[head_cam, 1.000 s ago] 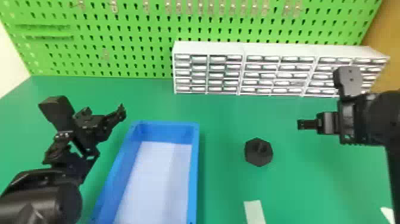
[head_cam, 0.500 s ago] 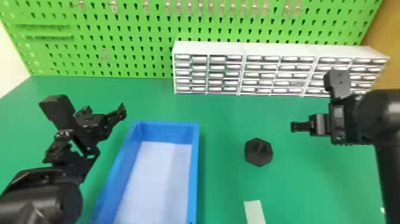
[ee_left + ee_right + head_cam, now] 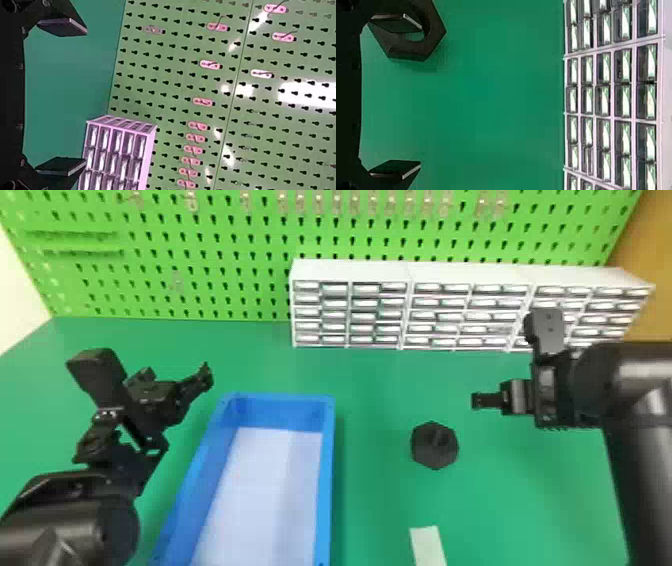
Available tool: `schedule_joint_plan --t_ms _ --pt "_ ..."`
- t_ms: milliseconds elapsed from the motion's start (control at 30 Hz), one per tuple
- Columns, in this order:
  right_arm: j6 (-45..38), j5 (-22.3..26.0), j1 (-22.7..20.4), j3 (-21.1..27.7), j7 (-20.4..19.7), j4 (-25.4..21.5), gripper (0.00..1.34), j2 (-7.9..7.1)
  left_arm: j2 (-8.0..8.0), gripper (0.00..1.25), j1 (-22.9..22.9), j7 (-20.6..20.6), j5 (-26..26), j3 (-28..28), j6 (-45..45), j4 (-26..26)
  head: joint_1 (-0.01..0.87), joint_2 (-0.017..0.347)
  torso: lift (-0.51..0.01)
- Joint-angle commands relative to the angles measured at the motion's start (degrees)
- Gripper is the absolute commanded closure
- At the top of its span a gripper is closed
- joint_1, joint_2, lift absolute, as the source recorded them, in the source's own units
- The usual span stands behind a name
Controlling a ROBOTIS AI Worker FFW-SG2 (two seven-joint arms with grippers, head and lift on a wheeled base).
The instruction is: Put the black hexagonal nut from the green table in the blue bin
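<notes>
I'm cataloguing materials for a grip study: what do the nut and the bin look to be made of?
The black hexagonal nut looks like matte plastic, perhaps printed, going by its even black, low-sheen faces; coated metal can't be ruled out. The blue bin seems to be smooth moulded plastic, judging by its uniform colour and rounded rim corners.

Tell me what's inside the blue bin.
A pale bottom, perhaps a liner, lies bare inside the blue bin; anything beneath it would be covered. The bin's near end is cut off, so I can't tell what lies there.
</notes>
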State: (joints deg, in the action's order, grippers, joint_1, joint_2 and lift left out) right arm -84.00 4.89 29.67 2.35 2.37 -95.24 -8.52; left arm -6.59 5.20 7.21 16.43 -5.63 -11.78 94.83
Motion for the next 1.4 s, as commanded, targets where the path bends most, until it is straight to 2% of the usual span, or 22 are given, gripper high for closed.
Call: schedule_joint_plan --t_ms 0,400,1367 --pt "0.7 0.0 0.7 -1.4 0.0 1.4 0.1 0.25 0.0 0.13 0.1 0.0 0.0 0.1 -0.1 0.0 0.666 0.032 -0.1" --pt "1.5 -0.1 0.7 -3.8 0.0 3.5 0.1 0.87 0.0 0.13 0.2 0.0 -0.1 0.2 -0.3 0.0 0.666 0.032 -0.1" --pt "5.3 -0.8 -0.3 -4.0 0.0 8.5 0.1 0.96 0.0 0.13 0.3 0.1 0.1 0.4 -0.3 0.0 0.666 0.032 -0.1"
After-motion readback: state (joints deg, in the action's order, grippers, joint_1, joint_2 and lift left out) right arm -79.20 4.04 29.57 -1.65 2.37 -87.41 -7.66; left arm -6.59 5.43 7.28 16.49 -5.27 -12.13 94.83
